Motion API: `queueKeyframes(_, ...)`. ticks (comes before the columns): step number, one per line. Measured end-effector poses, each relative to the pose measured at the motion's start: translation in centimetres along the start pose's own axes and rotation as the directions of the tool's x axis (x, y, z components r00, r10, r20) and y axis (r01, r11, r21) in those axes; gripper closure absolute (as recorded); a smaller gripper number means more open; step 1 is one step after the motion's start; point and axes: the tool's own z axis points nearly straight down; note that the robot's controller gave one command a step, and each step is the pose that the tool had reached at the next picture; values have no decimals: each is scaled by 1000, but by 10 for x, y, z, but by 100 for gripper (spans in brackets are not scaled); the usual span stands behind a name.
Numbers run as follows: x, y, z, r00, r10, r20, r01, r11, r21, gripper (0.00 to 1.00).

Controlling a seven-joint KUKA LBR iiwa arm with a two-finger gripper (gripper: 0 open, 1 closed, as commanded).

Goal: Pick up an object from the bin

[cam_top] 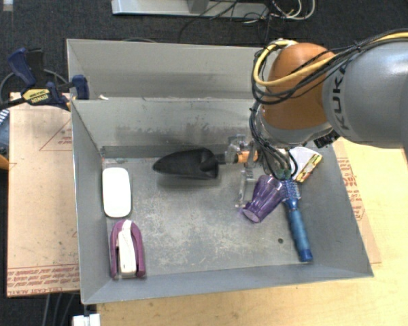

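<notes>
Your claw [243, 182] sits low in the bin's [190, 250] right half, just left of the purple cup [262, 200]. The cup lies tipped against the blue brush [297, 224]. You cannot tell whether the claw is spread.

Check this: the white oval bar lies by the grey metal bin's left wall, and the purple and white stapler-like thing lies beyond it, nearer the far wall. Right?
No. The camera view shows the purple and white stapler-like thing on the near side of the white oval bar, toward the near wall. Both lie by the grey metal bin's left wall.
</notes>
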Motion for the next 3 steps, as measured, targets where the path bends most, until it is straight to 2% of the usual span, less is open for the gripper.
queueKeyframes(1,-11,-29,53,992,123,3,-123,992,-2,0)
queueKeyframes(2,-3,-41,61,998,60,-4,-60,998,-3,0)
queueKeyframes(3,14,-87,77,943,332,2,-332,943,-3,0)
